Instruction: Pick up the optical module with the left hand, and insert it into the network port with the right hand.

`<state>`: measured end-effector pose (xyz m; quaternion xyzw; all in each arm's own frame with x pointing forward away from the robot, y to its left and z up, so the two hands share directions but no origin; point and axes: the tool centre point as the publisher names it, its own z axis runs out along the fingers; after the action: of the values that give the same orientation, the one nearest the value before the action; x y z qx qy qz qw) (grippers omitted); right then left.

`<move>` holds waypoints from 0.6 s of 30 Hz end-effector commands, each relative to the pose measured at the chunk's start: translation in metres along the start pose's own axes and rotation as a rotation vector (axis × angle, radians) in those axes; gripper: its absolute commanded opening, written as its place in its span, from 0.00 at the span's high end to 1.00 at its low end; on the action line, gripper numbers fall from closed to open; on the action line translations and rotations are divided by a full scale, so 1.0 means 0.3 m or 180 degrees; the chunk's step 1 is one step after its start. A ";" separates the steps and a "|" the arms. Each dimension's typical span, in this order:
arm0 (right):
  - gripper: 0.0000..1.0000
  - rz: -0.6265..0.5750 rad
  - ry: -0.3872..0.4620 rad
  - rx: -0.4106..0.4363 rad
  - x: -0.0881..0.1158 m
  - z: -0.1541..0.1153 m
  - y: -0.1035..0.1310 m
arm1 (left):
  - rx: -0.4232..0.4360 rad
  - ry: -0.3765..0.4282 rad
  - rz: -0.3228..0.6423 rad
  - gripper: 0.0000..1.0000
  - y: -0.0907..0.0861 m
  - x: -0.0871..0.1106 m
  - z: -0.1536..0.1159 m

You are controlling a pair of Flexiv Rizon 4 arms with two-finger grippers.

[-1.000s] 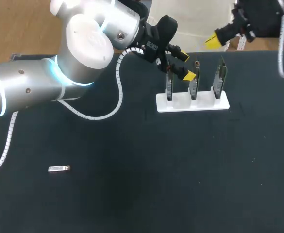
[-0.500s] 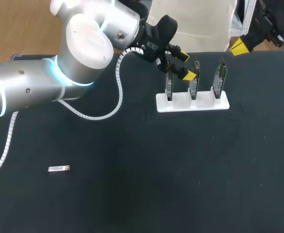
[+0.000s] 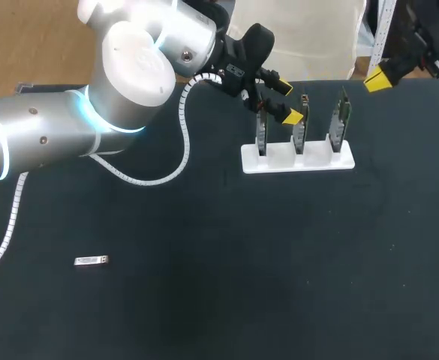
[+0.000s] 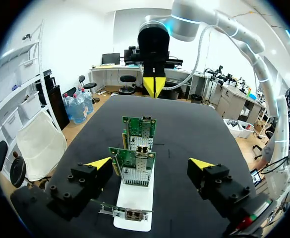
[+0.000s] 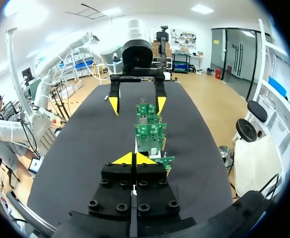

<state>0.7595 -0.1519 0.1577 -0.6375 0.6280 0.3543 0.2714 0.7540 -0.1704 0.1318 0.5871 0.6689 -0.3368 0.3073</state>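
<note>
Optical module (image 3: 91,260) lies flat, well apart from white card rack (image 3: 297,160), on its L side. L gripper (image 3: 285,101) wide open, empty, above rack's L end. R gripper (image 3: 377,79) closed, empty, off rack's R end. Module prob. light, rigid, slick: pinch long sides mid-body

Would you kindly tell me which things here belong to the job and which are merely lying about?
For the job:
optical module
network cards with their ports
left gripper, open
right gripper, shut

Merely there:
white rack holding the cards
black table
</note>
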 end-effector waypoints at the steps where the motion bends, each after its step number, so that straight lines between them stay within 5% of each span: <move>1: 1.00 0.0011 0.0001 -0.0022 0.010 0.009 -0.026 | 0.0010 0.0018 -0.0006 0.00 0.007 -0.004 0.003; 18: 1.00 0.0010 0.0013 -0.0013 0.007 0.021 -0.047 | 0.0010 0.0018 -0.0006 0.00 0.007 -0.004 0.003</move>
<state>0.7717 -0.1470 0.1513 -0.6382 0.6295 0.3530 0.2680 0.7540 -0.1704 0.1318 0.5872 0.6689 -0.3368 0.3073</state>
